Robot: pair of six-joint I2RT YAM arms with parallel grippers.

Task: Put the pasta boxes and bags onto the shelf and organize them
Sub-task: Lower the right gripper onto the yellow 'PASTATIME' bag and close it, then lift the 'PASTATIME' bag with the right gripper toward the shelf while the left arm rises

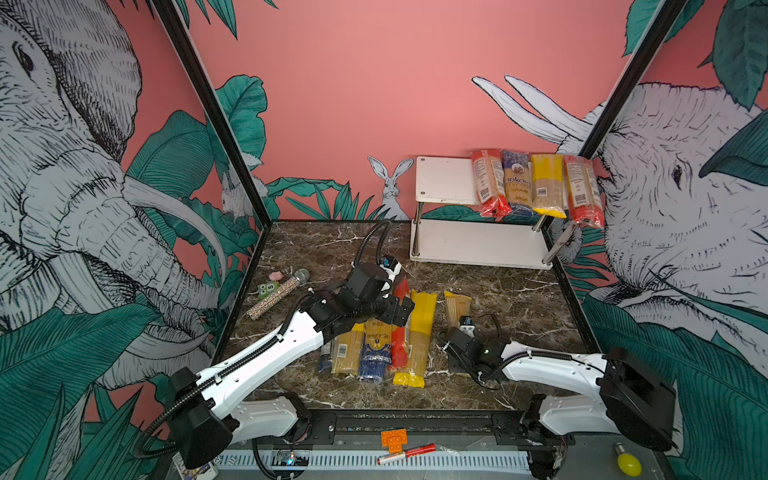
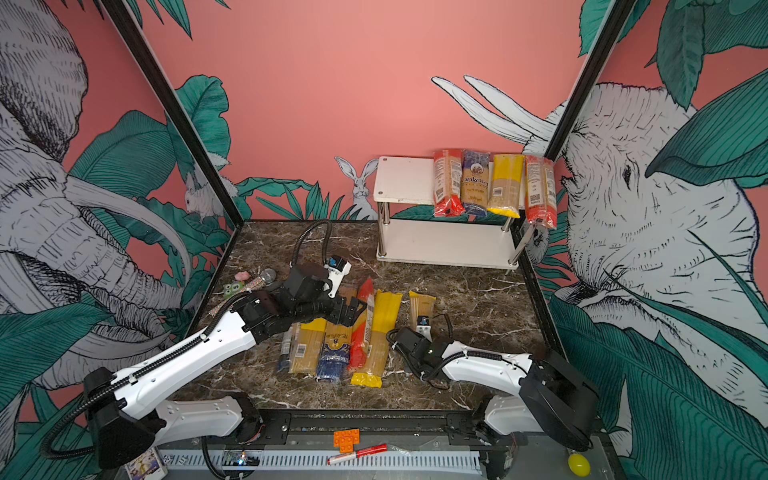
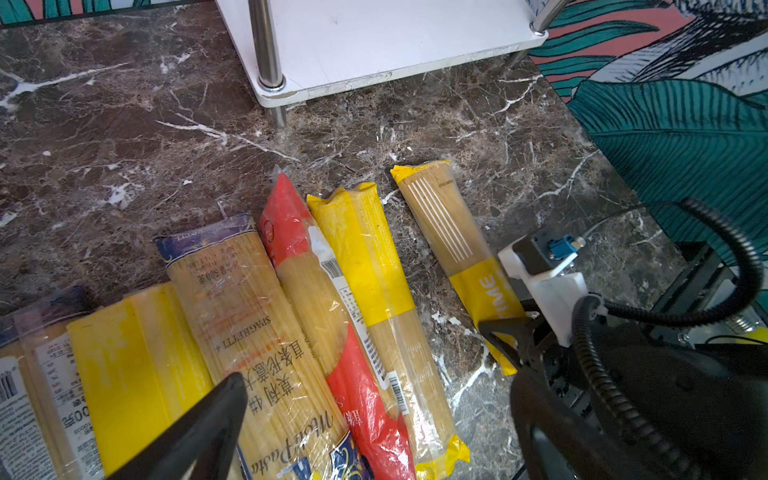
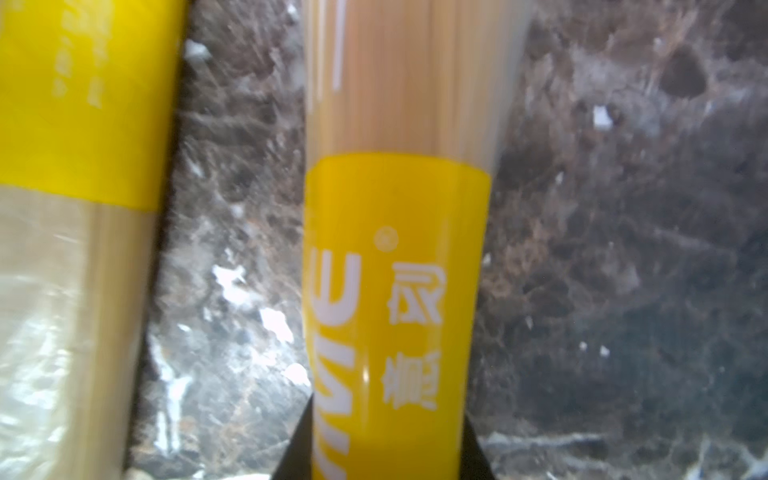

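Observation:
The white two-tier shelf (image 1: 440, 178) (image 2: 403, 178) (image 3: 374, 37) stands at the back right, with several pasta bags (image 1: 536, 183) (image 2: 494, 183) side by side on the right of its top board. Several more bags (image 1: 386, 345) (image 2: 345, 340) (image 3: 291, 332) lie in a row mid-floor. My left gripper (image 1: 399, 309) (image 2: 349, 309) (image 3: 376, 386) hovers open over that row, holding nothing. One yellow-banded bag (image 1: 456, 303) (image 2: 422, 305) (image 3: 449, 232) (image 4: 395, 249) lies apart on the right. My right gripper (image 1: 457, 336) (image 4: 386, 436) is shut on its near end, low at the floor.
A glittery microphone tube (image 1: 278, 297) and a green toy (image 1: 268, 289) lie at the left wall. On the front ledge sit an orange brick (image 1: 394, 439), a red-and-white marker (image 1: 407, 454) and a yellow bulb (image 1: 628, 463). Printed walls close three sides.

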